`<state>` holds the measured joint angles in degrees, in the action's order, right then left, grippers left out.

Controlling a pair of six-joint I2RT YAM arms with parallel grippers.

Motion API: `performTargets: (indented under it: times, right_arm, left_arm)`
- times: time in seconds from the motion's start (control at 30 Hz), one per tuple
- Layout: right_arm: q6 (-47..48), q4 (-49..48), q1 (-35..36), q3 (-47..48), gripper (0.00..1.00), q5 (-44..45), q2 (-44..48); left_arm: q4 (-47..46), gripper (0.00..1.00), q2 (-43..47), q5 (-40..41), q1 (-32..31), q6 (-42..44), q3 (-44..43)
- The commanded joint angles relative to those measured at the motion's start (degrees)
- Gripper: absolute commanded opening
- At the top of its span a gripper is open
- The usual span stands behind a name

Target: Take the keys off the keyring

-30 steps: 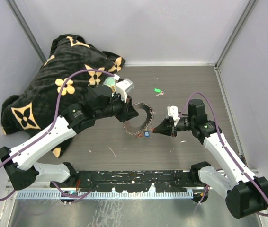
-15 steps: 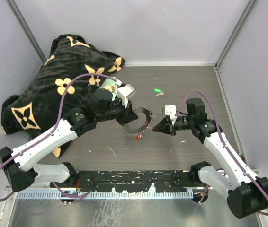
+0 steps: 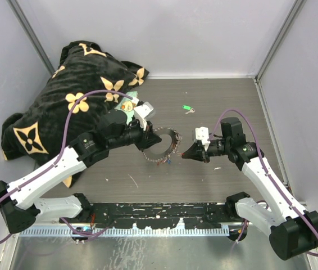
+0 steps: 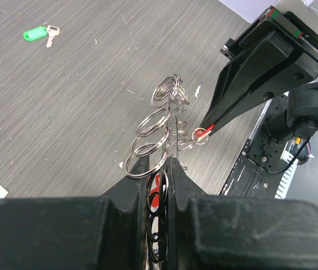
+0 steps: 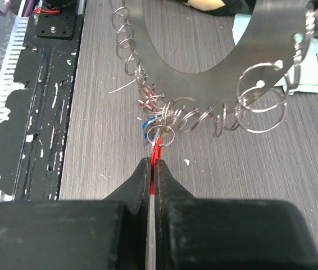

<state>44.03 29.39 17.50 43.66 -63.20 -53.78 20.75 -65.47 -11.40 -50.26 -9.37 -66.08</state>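
The right gripper (image 5: pixel 152 164) has its fingers pressed almost together. Pinched between the tips is the red tag of the red-tagged key (image 5: pixel 157 149). The tag's long axis runs in line with the fingers and points straight out from the tips toward the rim of the keyring (image 5: pixel 277 53). That key hangs from one of the small split rings (image 5: pixel 164 135) crowding the rim, with a blue tag (image 5: pixel 146 125) just beside it.

In the top view the keyring lies directly ahead of the right gripper, to the robot's left, with its hollow centre facing up. On the far side of the keyring, the left gripper (image 4: pixel 158 166) is clamped narrowly on the rim and holds the disc off the table (image 3: pixel 232 107). Its wrist view shows the disc edge-on.

The right arm is the one placed on the key, and the left arm serves as the anchor. Because tag, small ring and rim line up on one axis, a pull back along the fingers would probably load the split ring rather than free the key. The key likely has to be worked around the coil.

Farther off, a green-tagged key (image 3: pixel 187 108) lies on the table well apart from the keyring. A black patterned cloth (image 3: pixel 63 95) fills the far left corner.
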Motion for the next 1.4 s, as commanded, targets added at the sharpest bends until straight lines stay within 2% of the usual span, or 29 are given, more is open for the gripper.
performTargets:
  times: [0.0, 0.33, 0.63, 0.9, 1.37]
  right_arm:
    - [5.61, 2.38, -0.15, 1.72, 0.01, -3.39, 0.08]
    - [7.58, 2.56, -0.18, 0.9, 0.01, -3.15, 0.09]
    - [11.22, 4.37, 0.64, 0.86, 0.01, 2.57, -0.67]
    - [12.67, 5.17, 1.07, 0.94, 0.01, 3.28, -1.23]
    - [12.73, 5.86, 1.03, 2.33, 0.01, 10.62, -2.19]
  left_arm:
    - [-7.96, 0.0, 4.15, 2.24, -0.15, -1.07, 1.15]
    - [-16.25, 0.0, 5.8, 5.46, -0.1, -8.34, 8.04]
    - [-26.13, 0.0, 7.58, 8.28, -0.12, -13.08, 16.09]
    - [-31.24, 0.0, 9.47, 10.74, -0.2, -15.32, 19.73]
    - [-42.48, 0.0, 9.8, 13.25, -0.46, -17.48, 26.99]
